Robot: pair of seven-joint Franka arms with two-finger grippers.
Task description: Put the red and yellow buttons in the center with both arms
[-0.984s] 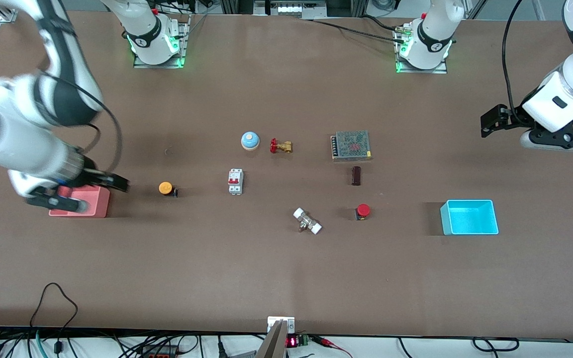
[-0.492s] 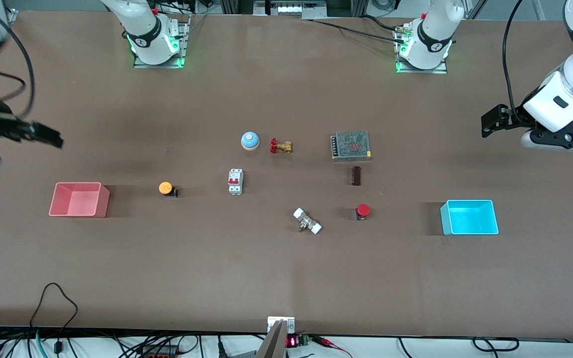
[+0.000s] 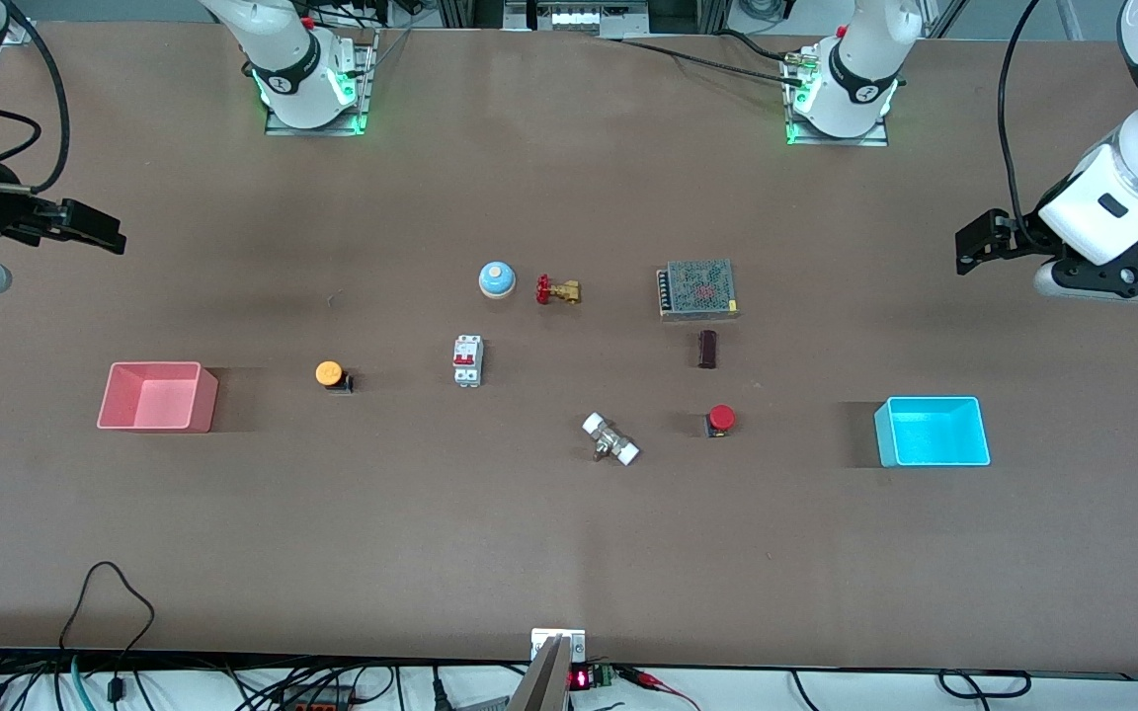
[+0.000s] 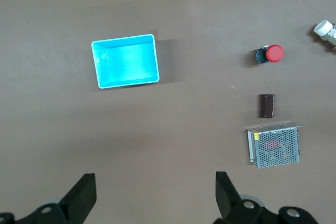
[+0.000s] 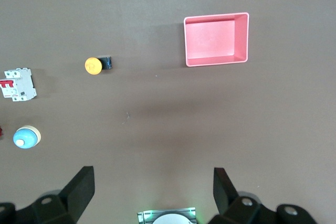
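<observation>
— Brown matte tabletop [image 3: 569, 553] is filling nearly everything, with cables trailing along the edge nearest the front camera and the two arm bases glowing green at the top. Where are the buttons sitting?

— The yellow button [image 3: 329, 373] is lying toward the right arm's end, between the pink tray [image 3: 158, 397] and the white circuit breaker [image 3: 467, 360]. The red button [image 3: 721, 418] is lying toward the left arm's end, between the white pipe fitting [image 3: 610, 439] and the blue tray [image 3: 932, 432]. Neither is being touched.

— And the grippers?

— The right gripper [image 3: 95, 229] is hanging high over the bare table at its own end, fingers spread wide and holding nothing. The left gripper [image 3: 974, 242] is hovering over its end, equally wide apart and empty; its wrist view is looking down on the blue tray and the red button.

— Why that layout?

— Each button seems to be lying on the side of the arm meant to fetch it, so I'd judge both arms are waiting before reaching in.

— Anything crowding the middle?

— A blue bell [image 3: 497, 279], a brass valve [image 3: 558, 290], a mesh-covered box [image 3: 697, 289] and a small dark block [image 3: 707, 349] are sitting around it.
</observation>
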